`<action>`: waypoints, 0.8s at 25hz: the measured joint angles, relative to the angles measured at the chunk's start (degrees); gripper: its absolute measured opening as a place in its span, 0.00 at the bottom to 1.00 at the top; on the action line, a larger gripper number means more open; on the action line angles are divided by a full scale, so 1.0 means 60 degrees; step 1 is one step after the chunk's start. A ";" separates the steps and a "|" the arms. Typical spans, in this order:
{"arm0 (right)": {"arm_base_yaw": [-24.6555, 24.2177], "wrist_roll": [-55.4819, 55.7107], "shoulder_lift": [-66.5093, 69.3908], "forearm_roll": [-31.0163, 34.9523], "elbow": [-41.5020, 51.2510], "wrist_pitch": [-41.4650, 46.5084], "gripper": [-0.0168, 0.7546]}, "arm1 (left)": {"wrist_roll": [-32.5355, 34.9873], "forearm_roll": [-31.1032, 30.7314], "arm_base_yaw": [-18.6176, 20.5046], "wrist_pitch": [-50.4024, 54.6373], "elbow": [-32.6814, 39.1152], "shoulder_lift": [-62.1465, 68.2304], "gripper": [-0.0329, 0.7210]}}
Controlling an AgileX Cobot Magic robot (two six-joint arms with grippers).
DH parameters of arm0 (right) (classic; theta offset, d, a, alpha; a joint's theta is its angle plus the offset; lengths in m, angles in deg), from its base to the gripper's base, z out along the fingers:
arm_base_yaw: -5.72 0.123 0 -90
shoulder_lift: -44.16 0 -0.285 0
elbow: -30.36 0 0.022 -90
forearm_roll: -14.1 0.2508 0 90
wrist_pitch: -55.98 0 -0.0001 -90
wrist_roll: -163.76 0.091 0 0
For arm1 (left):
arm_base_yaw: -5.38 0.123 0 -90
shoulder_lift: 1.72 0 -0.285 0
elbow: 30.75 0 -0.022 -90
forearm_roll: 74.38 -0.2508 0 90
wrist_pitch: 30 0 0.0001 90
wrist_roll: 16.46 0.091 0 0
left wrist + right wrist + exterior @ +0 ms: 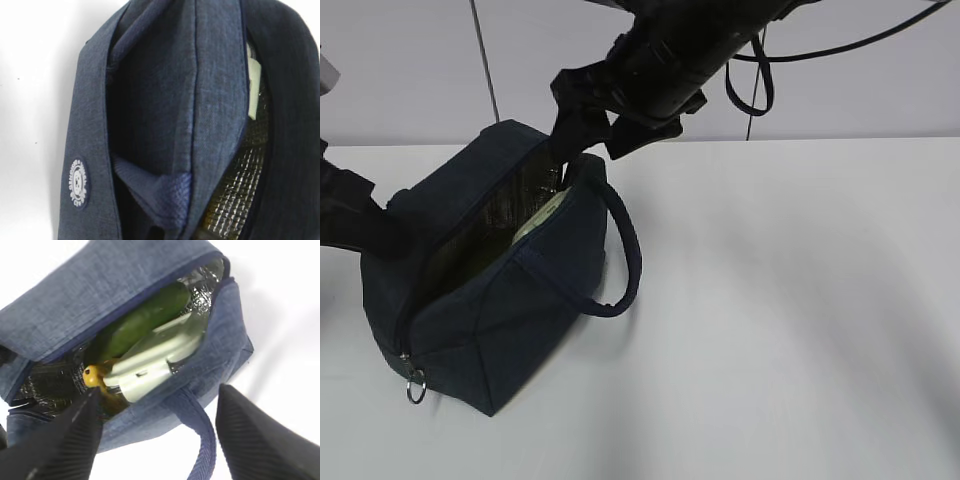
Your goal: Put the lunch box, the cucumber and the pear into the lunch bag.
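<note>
The navy lunch bag (490, 300) stands open at the left of the table. In the right wrist view its silvery inside (205, 287) holds the dark green cucumber (145, 320), the pale green lunch box (155, 362) and the yellow pear (92, 376). My right gripper (160, 440) is open and empty, just above the bag's near rim and handle (200, 432). It also shows over the bag's far end in the exterior view (582, 140). My left gripper (378, 225) holds the bag's left rim. Fabric (150, 125) hides its fingers in the left wrist view.
The bag's zipper ring pull (416, 386) hangs at its front corner. One loop handle (625, 250) droops over the bag's right side. The white table (790, 320) stretches to the right. A cable (760, 80) hangs from the right arm.
</note>
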 joint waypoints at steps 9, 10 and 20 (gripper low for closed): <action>0.0000 0.0544 0.0979 -0.0013 0.0000 -0.0184 0.72 | 0.0000 -0.0010 0.0000 0.0009 0.0000 0.0000 0.04; 0.0000 0.0567 0.1100 0.0081 0.0000 -0.0254 0.72 | 0.0000 -0.0010 0.0000 0.0009 0.0000 0.0000 0.04; 0.0000 0.1039 0.1242 -0.0891 -0.0014 -0.0360 0.08 | 0.0000 -0.0037 -0.0033 0.0048 0.0000 0.0000 0.04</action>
